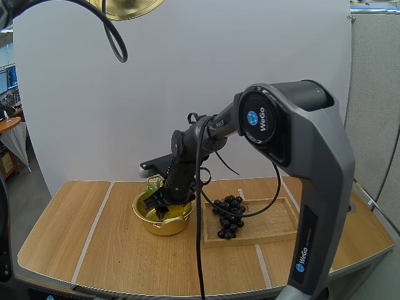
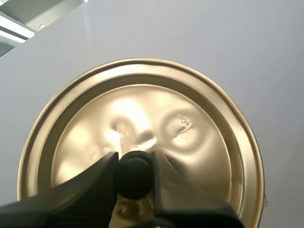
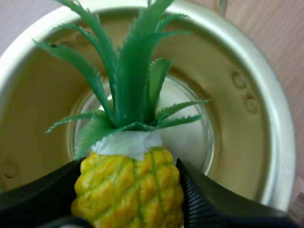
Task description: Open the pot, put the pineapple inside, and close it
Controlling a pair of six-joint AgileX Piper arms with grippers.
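Table (image 1: 75, 237): wooden tray (image 1: 275, 232) on my right side, open pot (image 1: 164, 224) just beside its left edge. Lid (image 2: 142, 109) is off and held high in the air, well apart from the pot. Grapes (image 1: 228, 215) lie in the tray, not involved. Pineapple (image 3: 126, 175) is at the pot's mouth, crown pointing up and toward the pot's back rim; can't tell if the leaves touch anything. My right gripper (image 3: 129, 202) pinches the pineapple body, one finger on each side. My left gripper (image 2: 134, 166) is clamped on the lid's black knob (image 2: 134, 183). Risks as I see them: fruit goes in body low with the crown up, so on release the leaves may stick up above the rim, and the lid won't seat. My right fingers sit close to the rim, so a sloppy retract could nudge the light pot off position. The knob is round and the grip small, so the lid can swing or slip during descent. Bringing the lid down before my right arm clears means a collision.
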